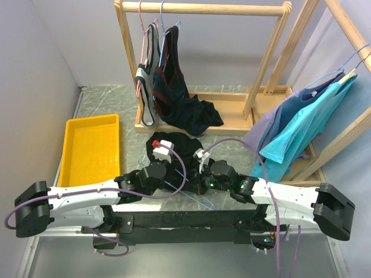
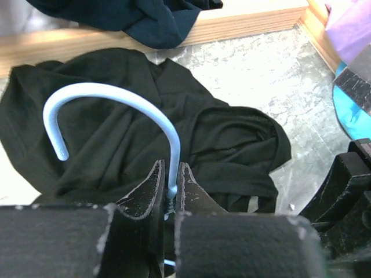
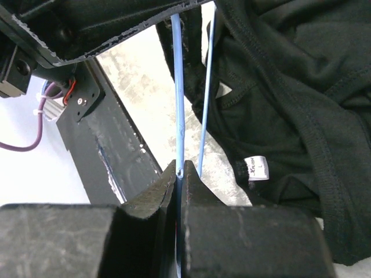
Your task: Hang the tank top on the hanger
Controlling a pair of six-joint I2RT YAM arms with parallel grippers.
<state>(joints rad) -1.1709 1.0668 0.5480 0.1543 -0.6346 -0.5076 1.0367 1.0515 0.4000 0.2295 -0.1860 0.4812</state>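
Overhead, hard to make out either set of fingers: both buried under the wrist cameras and dark arm bodies near the middle of the table (image 1: 98, 98). Of the hanger (image 2: 116, 92), only a few thin blue strands on show there, poking out between and below the two arms, the rest covered.

Close up from the left wrist, just the hook and a short piece of neck, everything lower cut off behind the finger pads. Left gripper (image 2: 170, 174) pinched tight on that neck, fingers nearly meeting with only the wire between them. Hook curving up and over to the left above the tank top (image 2: 220, 139), crumpled in a black heap on the table just in front of the wooden rack base (image 2: 249, 26). Straps and neckline impossible to sort out among the folds.

From the right wrist, right gripper (image 3: 177, 172) likewise clamped on a single blue wire. Runs straight up from the fingertips and vanishes under the dark body of the other arm. A second wire close beside it, slanting to the top edge — the join out of sight. Tank top to the right of both wires, meeting the second one near the top, whether over or under it unclear. Small white label (image 3: 257, 168) at a seam, print too small to read. Bottom of both close views blocked by blurred black pads.
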